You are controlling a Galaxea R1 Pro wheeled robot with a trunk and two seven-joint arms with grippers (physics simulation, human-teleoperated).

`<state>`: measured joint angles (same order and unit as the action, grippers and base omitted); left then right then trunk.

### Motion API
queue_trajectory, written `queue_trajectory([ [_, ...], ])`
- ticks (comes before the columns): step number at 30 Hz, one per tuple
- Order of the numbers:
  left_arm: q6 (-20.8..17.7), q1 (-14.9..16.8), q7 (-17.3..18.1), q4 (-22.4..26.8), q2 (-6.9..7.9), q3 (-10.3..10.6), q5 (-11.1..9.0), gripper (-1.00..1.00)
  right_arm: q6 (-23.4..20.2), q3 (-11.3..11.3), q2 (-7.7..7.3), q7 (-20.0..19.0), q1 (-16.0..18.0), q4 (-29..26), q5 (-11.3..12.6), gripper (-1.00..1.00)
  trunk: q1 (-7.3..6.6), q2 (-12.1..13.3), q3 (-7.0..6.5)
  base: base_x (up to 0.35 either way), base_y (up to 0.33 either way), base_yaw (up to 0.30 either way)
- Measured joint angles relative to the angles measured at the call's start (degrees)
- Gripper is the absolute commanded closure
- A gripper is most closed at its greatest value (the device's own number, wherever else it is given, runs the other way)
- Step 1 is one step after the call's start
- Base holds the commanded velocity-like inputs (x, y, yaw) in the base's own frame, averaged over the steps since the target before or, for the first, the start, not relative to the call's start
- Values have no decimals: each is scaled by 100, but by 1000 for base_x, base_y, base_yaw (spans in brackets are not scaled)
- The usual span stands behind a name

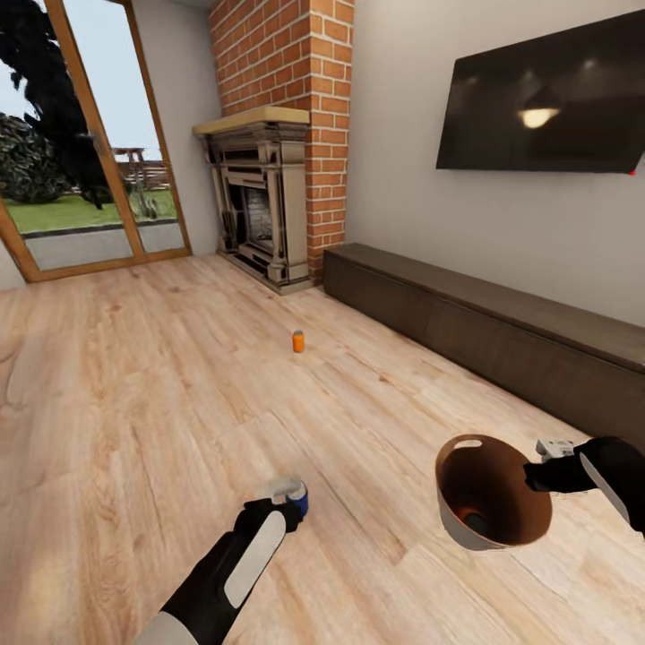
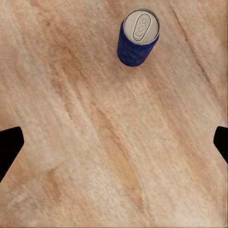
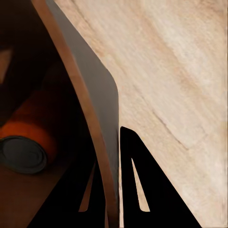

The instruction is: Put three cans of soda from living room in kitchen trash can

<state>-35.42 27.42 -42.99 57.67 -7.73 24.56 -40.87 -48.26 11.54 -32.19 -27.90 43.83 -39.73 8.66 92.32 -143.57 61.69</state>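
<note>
A dark blue soda can point(image 1: 295, 494) stands upright on the wood floor just ahead of my left gripper point(image 1: 274, 512). In the left wrist view the blue can point(image 2: 137, 37) sits beyond the gripper point(image 2: 114, 145), whose fingertips point(image 2: 9, 148) are spread wide and open, with nothing between them. My right gripper point(image 1: 540, 472) is shut on the rim of the trash can point(image 1: 455, 530), which hangs tilted above the floor. One orange can point(image 1: 469, 517) lies inside it, also seen in the right wrist view point(image 3: 31, 135) behind the pail's wall point(image 3: 90, 80). Another orange can point(image 1: 298, 341) stands farther off on the floor.
A red-brick fireplace point(image 1: 269, 197) rises at the back. A long dark low cabinet point(image 1: 502, 331) runs along the right wall under a wall-mounted TV point(image 1: 546, 94). A wood-framed glass door point(image 1: 81, 134) is at the back left. Bare wood floor lies between me and the far can.
</note>
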Motion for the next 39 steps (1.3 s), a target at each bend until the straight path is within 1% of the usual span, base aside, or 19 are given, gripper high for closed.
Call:
queue_trajectory([
  [3, 13, 0, 1, -46, 5, 1, 0, -100, 44, 2, 2, -12, -2, 5, 86, 100, 0, 0, 0, 232, -274, -1],
  [6, 16, 0, 1, -85, 13, -12, 1, -100, 70, 6, 2, -9, -2, 6, 50, 100, 0, 0, 0, 233, -272, 0],
  [8, 19, 0, 22, -279, 44, -55, -10, -100, 77, 2, 4, -5, -2, -3, 16, 100, 0, 0, 0, 268, -235, 0],
  [12, 25, 0, 42, -460, 66, -79, -17, -100, 67, -2, 3, -11, -2, -21, 56, 100, 0, 0, 0, 297, -196, 0],
  [16, 69, 0, 203, -595, 76, -85, -8, -100, 70, -3, 2, -8, -2, -41, 46, 100, 0, 0, 0, 307, -181, 0],
  [21, 100, 2, 309, -726, 94, -94, 5, -100, 69, -3, 2, -10, -2, -55, 49, 100, 0, 0, 0, 315, -161, 0],
  [23, 103, 1, 317, -737, 105, -141, 7, -100, 69, -3, 2, -10, -2, -57, 45, 100, 0, 0, 0, 327, -125, 0],
  [26, 104, 1, 324, -748, 137, -322, 15, -100, 71, -3, 2, -5, -2, -59, 34, 100, 0, 0, 0, 335, -78, 0],
  [27, 105, 0, 325, -751, 145, -346, 16, -100, 73, -3, 2, -5, -2, -59, 28, 100, 0, 0, 0, 340, -32, 0],
  [30, 104, 0, 338, -768, 265, -381, 3, -100, 70, -3, 2, -4, -2, -59, 40, 100, 0, 0, 0, 340, 19, 0],
  [31, 104, 0, 382, -776, 325, -388, -2, -100, 73, -3, 2, -2, -3, -59, 32, 100, 0, 0, 0, 317, 131, 0],
  [33, 103, -5, 566, -787, 393, -395, 0, -100, 79, -3, 1, 1, -4, -59, 5, 100, 0, 0, 0, 281, 196, 0],
  [35, 99, -7, 678, -870, 427, -398, 7, -100, 70, -3, 2, -3, -3, -59, 40, 100, 0, 0, 0, 218, 167, 0],
  [37, 98, -8, 725, -1054, 448, -396, 13, -100, 50, -7, 3, -13, -3, -62, 119, 100, 0, 0, 0, 99, 71, 0],
  [39, 93, -8, 737, -1209, 450, -395, 11, -100, 58, -5, 3, -5, -2, -61, 87, 100, 0, 0, 0, 41, 29, 0],
])
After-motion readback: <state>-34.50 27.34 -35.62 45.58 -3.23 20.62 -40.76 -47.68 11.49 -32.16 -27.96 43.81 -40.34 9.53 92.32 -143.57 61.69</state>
